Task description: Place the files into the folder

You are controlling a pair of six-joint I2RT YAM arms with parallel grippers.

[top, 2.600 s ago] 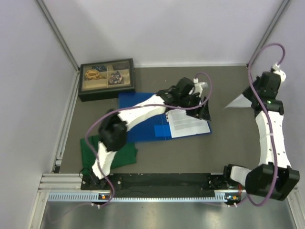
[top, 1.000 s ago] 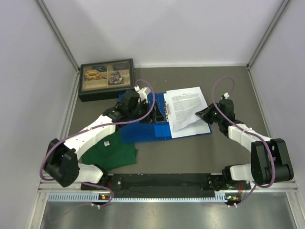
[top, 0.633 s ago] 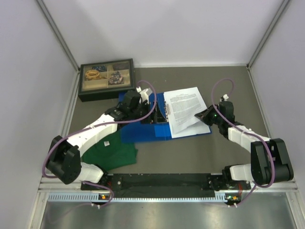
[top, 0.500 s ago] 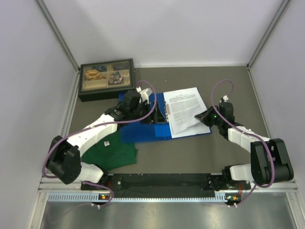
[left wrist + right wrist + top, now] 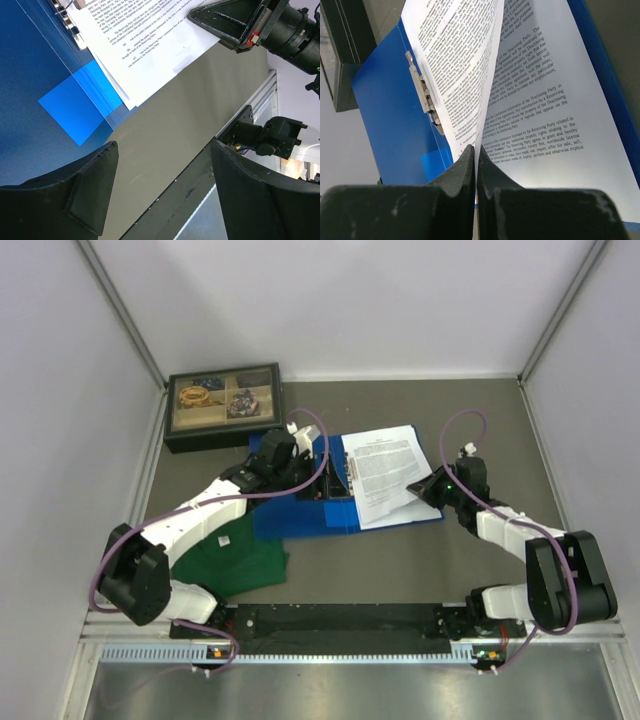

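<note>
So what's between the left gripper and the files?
Only the folder and its metal ring strip, between left gripper and files; clearest in top view.

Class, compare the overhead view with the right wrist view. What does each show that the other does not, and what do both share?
Only the overhead view shows the trinkets in the black tray at the back left and the green shirt at the front left. Only the right wrist view shows, close up, the right gripper shut on the edge of the top sheet, holding it raised off the sheet below, with the print clear enough to read. Both show the blue folder lying open under the paper.
</note>
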